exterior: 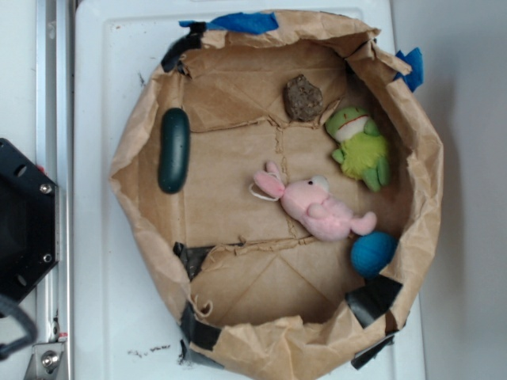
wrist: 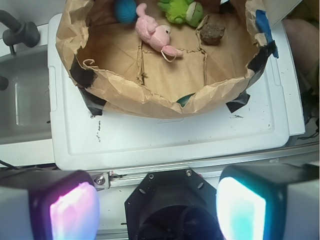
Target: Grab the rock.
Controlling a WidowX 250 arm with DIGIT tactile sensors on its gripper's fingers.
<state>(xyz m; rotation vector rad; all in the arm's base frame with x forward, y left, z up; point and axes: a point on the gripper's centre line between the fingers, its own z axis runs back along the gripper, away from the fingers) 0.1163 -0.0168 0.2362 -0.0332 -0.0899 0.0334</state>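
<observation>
The rock [exterior: 303, 98], a rough brown-grey lump, lies at the far side of the brown paper basin [exterior: 135, 150], just left of a green plush frog. The wrist view shows the rock [wrist: 212, 33] at the top right, inside the basin's crumpled wall. My gripper [wrist: 157, 210] is open and holds nothing. Its two lit pads, pink [wrist: 72, 212] and teal [wrist: 240, 207], stand wide apart. It hangs over the black robot base [wrist: 175, 205], well outside the basin and far from the rock. The gripper is out of the exterior view.
In the basin are a dark green oblong object [exterior: 173, 150], a pink plush bunny [exterior: 317, 207], the green frog [exterior: 362, 146] and a blue ball [exterior: 372, 253]. Raised paper walls ring the basin on a white tray [exterior: 103, 301]. The black base [exterior: 24, 222] sits left.
</observation>
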